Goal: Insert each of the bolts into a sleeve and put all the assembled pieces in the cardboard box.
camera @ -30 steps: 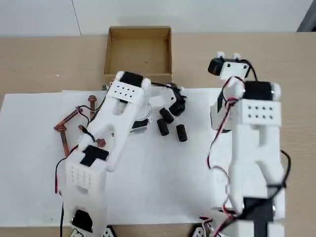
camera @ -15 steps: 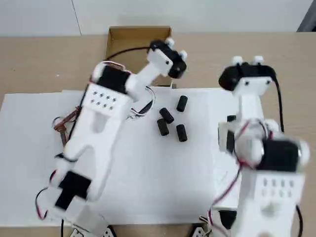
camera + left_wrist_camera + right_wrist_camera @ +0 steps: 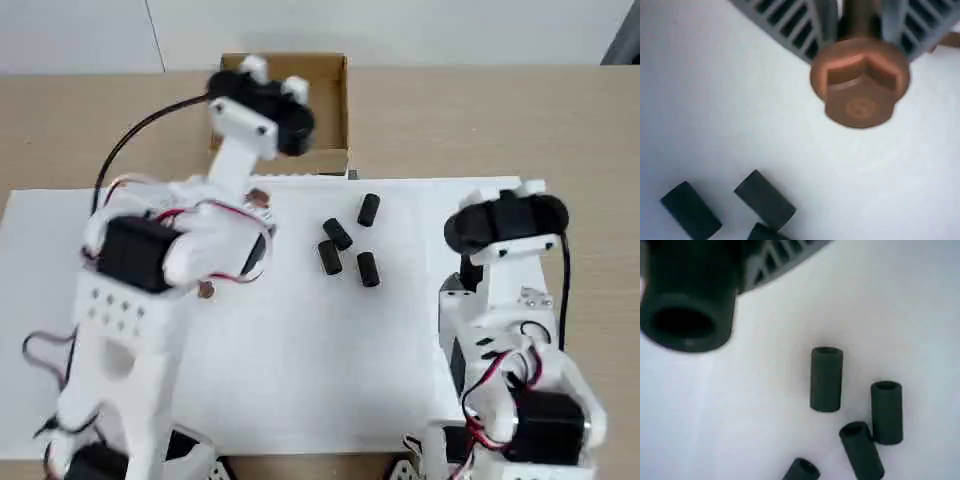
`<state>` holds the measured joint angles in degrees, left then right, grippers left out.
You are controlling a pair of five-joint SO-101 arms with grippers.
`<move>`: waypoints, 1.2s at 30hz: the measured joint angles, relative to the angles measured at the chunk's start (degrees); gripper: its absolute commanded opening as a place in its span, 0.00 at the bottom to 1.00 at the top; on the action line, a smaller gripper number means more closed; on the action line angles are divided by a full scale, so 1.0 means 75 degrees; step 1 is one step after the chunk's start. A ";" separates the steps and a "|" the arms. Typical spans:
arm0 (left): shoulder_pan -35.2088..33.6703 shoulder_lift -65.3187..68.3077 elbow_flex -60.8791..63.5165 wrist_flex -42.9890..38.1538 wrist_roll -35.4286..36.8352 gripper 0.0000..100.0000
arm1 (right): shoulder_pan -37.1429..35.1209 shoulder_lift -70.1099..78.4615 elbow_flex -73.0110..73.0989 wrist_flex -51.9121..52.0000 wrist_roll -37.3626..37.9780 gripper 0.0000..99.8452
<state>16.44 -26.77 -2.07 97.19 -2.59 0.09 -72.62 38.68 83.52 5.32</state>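
My left gripper (image 3: 860, 27) is shut on a copper bolt (image 3: 858, 85), whose hex head points at the wrist camera above the white paper. In the high view this bolt's head (image 3: 257, 197) peeks out beside the left arm, just in front of the cardboard box (image 3: 342, 105). My right gripper (image 3: 695, 265) is shut on a black sleeve (image 3: 687, 310) with its open bore facing the camera. Several loose black sleeves (image 3: 337, 234) lie in a cluster at the paper's middle back, between the two arms. In the right wrist view they show as sleeves (image 3: 826, 378) lying beyond the held one.
A white paper sheet (image 3: 330, 350) covers the table's middle. A copper bolt part (image 3: 205, 290) shows under the left arm, and another copper piece (image 3: 950, 40) lies by the left gripper. The left arm's wrist (image 3: 262, 105) overhangs the box's front left.
The left arm has lifted off the sleeve cluster and swung left, its wrist now over the box's left part. The right arm has drawn back toward the table's front.
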 measured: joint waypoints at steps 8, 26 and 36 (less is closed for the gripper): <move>-0.0504 -0.2919 0.3411 -0.1735 0.0059 0.00 | -0.0539 -0.1090 0.1571 -0.0492 0.0000 0.00; -0.0914 -0.8240 0.8826 -0.4431 0.1782 0.00 | -0.2356 -0.3470 0.4958 -0.2251 0.0000 0.00; -0.0914 -1.0163 0.9940 -0.4489 0.3985 0.01 | -0.3856 -0.4056 0.5849 -0.3118 0.0000 0.00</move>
<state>9.58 -102.99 72.48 63.52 27.30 -28.84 -103.03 82.55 60.13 5.32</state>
